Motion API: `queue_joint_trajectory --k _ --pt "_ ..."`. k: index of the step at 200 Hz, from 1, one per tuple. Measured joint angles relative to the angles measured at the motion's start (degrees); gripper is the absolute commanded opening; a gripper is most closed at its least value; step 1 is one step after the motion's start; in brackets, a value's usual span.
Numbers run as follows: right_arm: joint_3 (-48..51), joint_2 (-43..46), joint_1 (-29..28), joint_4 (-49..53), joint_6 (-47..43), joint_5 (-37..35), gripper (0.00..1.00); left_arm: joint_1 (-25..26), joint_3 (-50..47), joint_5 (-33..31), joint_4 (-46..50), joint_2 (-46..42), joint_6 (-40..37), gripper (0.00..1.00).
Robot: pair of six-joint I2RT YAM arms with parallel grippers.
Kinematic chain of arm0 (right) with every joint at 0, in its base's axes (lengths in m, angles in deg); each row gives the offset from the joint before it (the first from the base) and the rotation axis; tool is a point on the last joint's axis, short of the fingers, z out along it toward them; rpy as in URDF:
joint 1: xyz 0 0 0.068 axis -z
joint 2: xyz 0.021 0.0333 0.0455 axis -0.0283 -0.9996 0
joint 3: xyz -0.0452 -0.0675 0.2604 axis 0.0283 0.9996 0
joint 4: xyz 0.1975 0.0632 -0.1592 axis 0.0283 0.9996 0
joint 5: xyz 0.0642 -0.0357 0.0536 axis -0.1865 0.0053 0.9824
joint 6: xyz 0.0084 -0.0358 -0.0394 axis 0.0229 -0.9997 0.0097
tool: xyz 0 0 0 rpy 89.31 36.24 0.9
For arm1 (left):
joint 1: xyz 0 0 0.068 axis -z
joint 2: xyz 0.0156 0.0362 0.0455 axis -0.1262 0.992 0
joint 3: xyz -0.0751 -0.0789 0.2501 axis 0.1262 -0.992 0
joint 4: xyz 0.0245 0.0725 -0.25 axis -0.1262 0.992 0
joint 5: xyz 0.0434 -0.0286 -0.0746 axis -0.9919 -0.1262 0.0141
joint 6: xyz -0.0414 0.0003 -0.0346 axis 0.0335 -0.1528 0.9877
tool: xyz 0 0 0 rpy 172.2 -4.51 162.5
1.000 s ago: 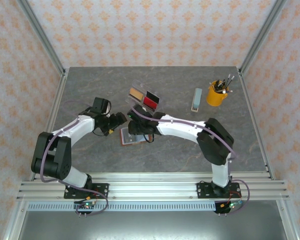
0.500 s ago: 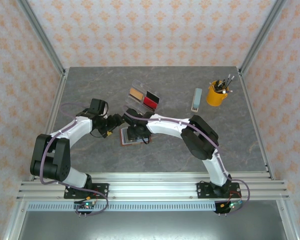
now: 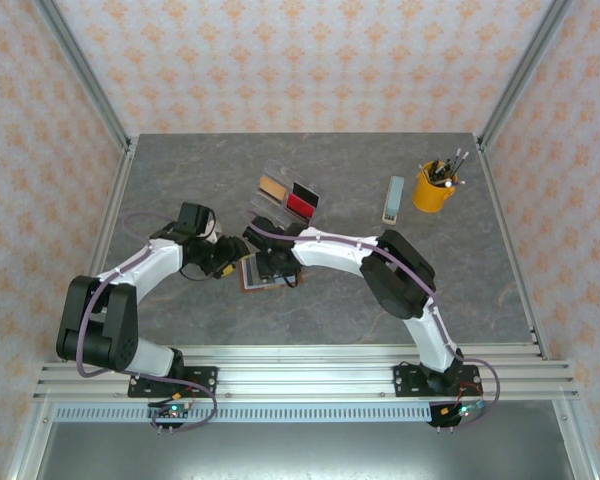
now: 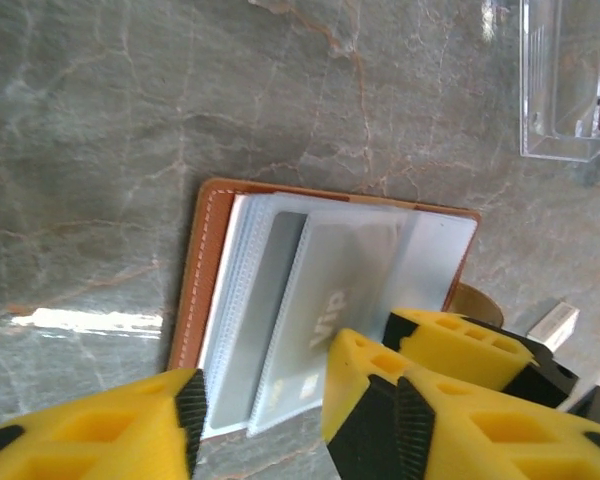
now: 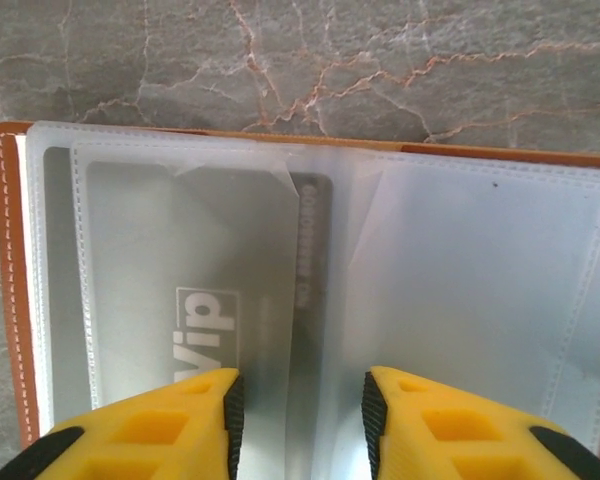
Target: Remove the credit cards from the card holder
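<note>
1. Looking down, I see the surface point(image 3: 180, 170) is a smooth, glossy grey slab with pale marble veining.
2. The card holder point(image 3: 263, 272) lies open and flat a little left of the middle, somewhat nearer the near edge than the far one. It is tan-brown leather with pale stitching along its border.
3. Inside it, clear plastic sleeves point(image 5: 480, 270) with dotted seams lie stacked. One of the credit cards point(image 5: 195, 300), a thin silvery-grey rectangle lettered "VIP", sits in a sleeve.
4. Toward the far edge stands a clear acrylic tray point(image 4: 560, 140) holding a tan card point(image 3: 272, 186), a red card point(image 3: 299, 204) and a black card point(image 3: 304, 190).
5. My left arm bends in from the left edge. My left tool point(image 4: 265, 390) sits low at the holder's side, with blocky yellow fingers and black pads. It is released, the sleeves' edge lying in the gap.
6. My right arm arches across from the right edge. My right tool point(image 5: 300, 390) points down over the sleeves, fingers partly apart and clamping nothing, straddling the VIP card's long edge.
</note>
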Motion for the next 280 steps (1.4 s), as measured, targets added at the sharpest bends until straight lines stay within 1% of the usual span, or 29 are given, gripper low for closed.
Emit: queue_joint_trajectory --k 25,48,73,123,165,204,231,280 --pt "0.9 0.2 0.5 -1.7 0.1 1.8 0.34 0.8 -0.1 2.0 -1.0 0.5 -0.1 0.43" --pt "1.9 0.7 1.0 -2.9 0.3 3.3 0.33 2.6 -0.1 2.6 -1.7 2.0 -0.2 0.34" --pt "2.5 0.9 1.4 -3.7 0.3 4.4 0.33 3.5 -0.1 2.3 -2.0 4.5 -0.2 0.30" --pt "3.1 1.2 1.7 -4.5 0.5 5.4 0.33 3.5 -0.1 1.9 -3.1 8.0 -0.2 0.29" --pt "3.3 1.2 2.0 -5.0 0.5 6.1 0.32 3.5 0.0 1.9 -3.8 8.7 -0.2 0.34" --pt "5.3 1.9 3.4 -7.4 1.6 9.6 0.32 3.5 0.7 3.0 -5.0 10.1 -0.4 0.34" --pt "6.8 2.4 4.3 -9.3 2.3 12.2 0.32 3.5 0.7 3.7 -6.2 10.4 -0.6 0.32" --pt "9.9 3.8 5.6 -13.7 3.4 16.2 0.34 3.5 0.4 4.1 -8.8 10.9 -1.5 0.24"
